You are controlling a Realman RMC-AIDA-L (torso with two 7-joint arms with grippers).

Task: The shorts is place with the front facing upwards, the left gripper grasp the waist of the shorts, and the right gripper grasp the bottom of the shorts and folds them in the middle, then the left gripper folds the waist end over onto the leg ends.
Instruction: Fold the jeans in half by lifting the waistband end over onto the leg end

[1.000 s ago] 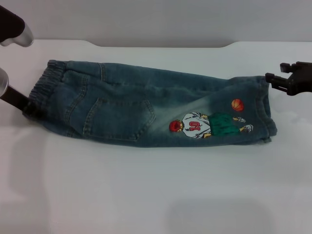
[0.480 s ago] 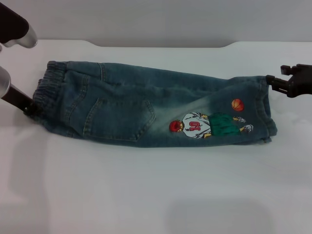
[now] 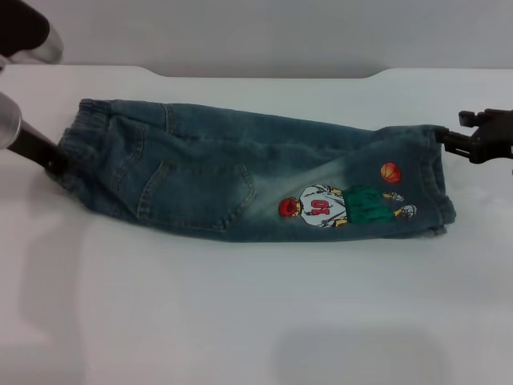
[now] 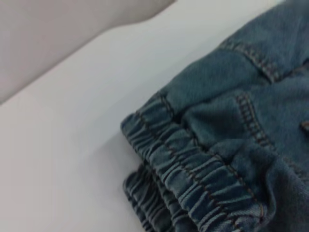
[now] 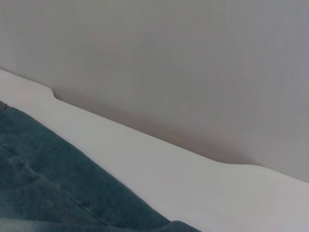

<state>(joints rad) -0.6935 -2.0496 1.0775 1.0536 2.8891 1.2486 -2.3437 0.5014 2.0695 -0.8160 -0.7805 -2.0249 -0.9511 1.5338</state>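
Note:
The shorts [image 3: 240, 176] lie on the white table, doubled lengthwise, with the patch pocket and the basketball-player print facing up. The puckered waist [image 3: 80, 132] is at the left end and fills the left wrist view as the waist [image 4: 193, 169]. My left gripper [image 3: 58, 163] is shut on the waist's lower corner, and the cloth there is drawn up with it. The bottom of the shorts [image 3: 437, 176] is the flat hem at the right end. My right gripper [image 3: 455, 132] hangs open just beyond that hem's upper corner, holding nothing. The right wrist view catches only a strip of denim [image 5: 48, 188].
The white table [image 3: 240, 321] stretches wide in front of the shorts. A grey wall [image 3: 256, 32] rises right behind the table's back edge. No other objects are in view.
My left gripper has shifted up and to the right, and the waist's lower corner has come along with it. The right gripper has barely moved, still by the hem's upper corner.

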